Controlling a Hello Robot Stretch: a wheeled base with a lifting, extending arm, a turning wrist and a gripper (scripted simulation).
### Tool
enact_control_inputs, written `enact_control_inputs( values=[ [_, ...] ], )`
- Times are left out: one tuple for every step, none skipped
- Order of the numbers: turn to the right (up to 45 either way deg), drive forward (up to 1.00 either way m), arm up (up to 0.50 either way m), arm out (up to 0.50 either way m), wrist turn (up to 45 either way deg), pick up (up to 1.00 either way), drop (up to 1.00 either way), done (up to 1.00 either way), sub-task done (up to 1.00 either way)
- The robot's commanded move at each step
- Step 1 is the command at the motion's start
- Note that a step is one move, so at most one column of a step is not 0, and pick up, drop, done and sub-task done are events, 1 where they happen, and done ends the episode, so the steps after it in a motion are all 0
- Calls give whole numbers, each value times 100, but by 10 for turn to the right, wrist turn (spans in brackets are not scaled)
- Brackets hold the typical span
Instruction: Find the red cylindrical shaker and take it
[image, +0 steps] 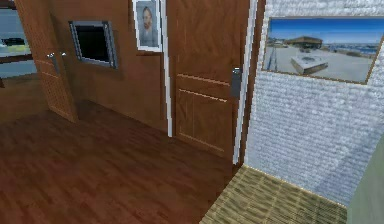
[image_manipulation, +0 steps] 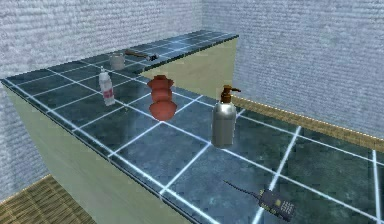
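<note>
I log first the dark tiled counter (image_manipulation: 300, 150), which runs across the arm side view and turns along the pale brick wall at the back. In the forward view a wooden panelled door (image: 205, 70) stands shut between a wood-clad wall and a white brick one, above dark plank flooring, with a woven mat (image: 275, 200) at the lower right. A landscape picture (image: 320, 48) hangs on the brick, and a dark framed screen (image: 93, 43) and a portrait (image: 148, 24) hang on the wood.

On the counter, a silver pump bottle (image_manipulation: 224, 118) stands upright near the middle. A red-brown bulbous vase (image_manipulation: 161, 97) stands to its left. The small red-and-white cylinder (image_manipulation: 106, 87) stands upright farther left again, apart from the vase.

A walkie-talkie lies on bare tile, well apart from the cylinder. The gripper is out of view, and I cannot tell the set of its fingers.
</note>
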Motion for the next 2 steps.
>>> enact_control_inputs(
  values=[
    [0,0,50,0,0,0,0,0,0],
    [0,0,38,0,0,0,0,0,0]
  ],
)
